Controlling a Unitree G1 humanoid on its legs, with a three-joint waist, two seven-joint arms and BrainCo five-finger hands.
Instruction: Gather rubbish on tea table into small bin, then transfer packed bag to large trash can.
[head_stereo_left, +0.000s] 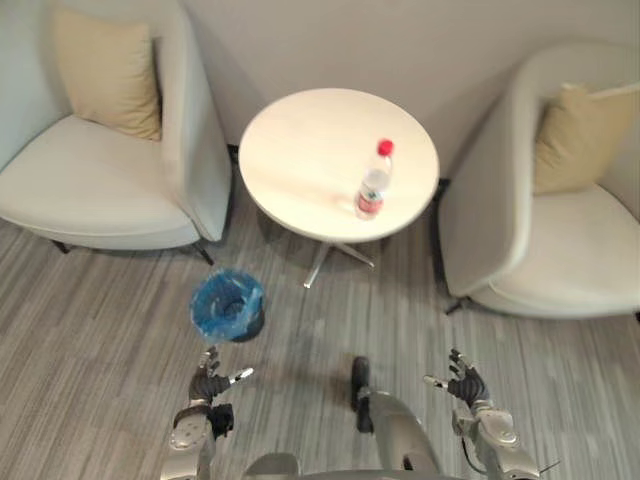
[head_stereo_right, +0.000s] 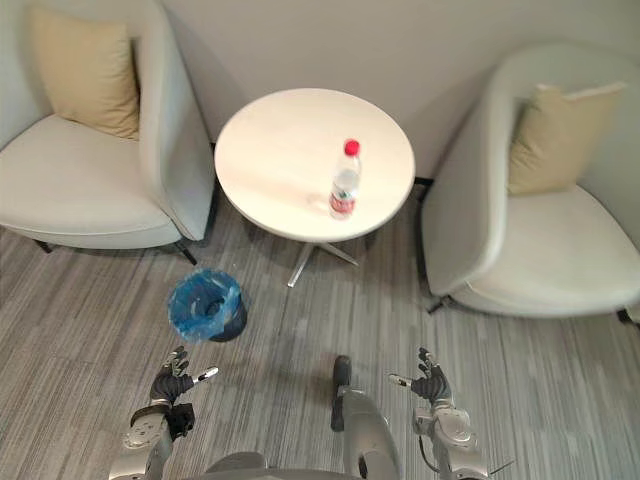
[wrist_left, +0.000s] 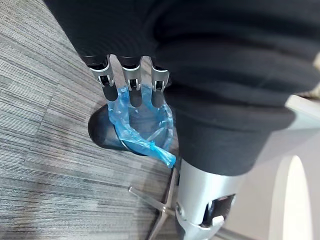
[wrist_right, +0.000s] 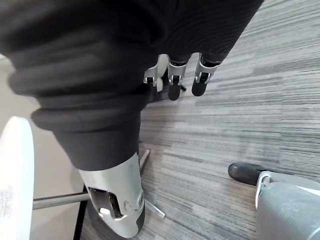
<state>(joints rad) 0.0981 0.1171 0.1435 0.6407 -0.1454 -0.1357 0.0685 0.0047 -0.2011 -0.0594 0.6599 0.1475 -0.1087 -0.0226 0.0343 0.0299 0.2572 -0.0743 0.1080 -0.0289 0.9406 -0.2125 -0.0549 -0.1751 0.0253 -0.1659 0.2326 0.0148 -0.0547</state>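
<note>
The bottle (head_stereo_left: 372, 185) stands upright on the right part of the worktop (head_stereo_left: 300, 150), far ahead of both hands. The right hand (head_stereo_left: 462, 385) is nearer. It and the left hand (head_stereo_left: 210, 382) are spread and empty. The bin (head_stereo_left: 228, 305) sits just beyond the left hand.

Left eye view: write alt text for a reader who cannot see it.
A clear plastic bottle with a red cap stands upright on a round white tea table between two pale armchairs. On the grey floor sits a small dark bin lined with a blue bag; the left hand and right hand hover open, empty.
</note>
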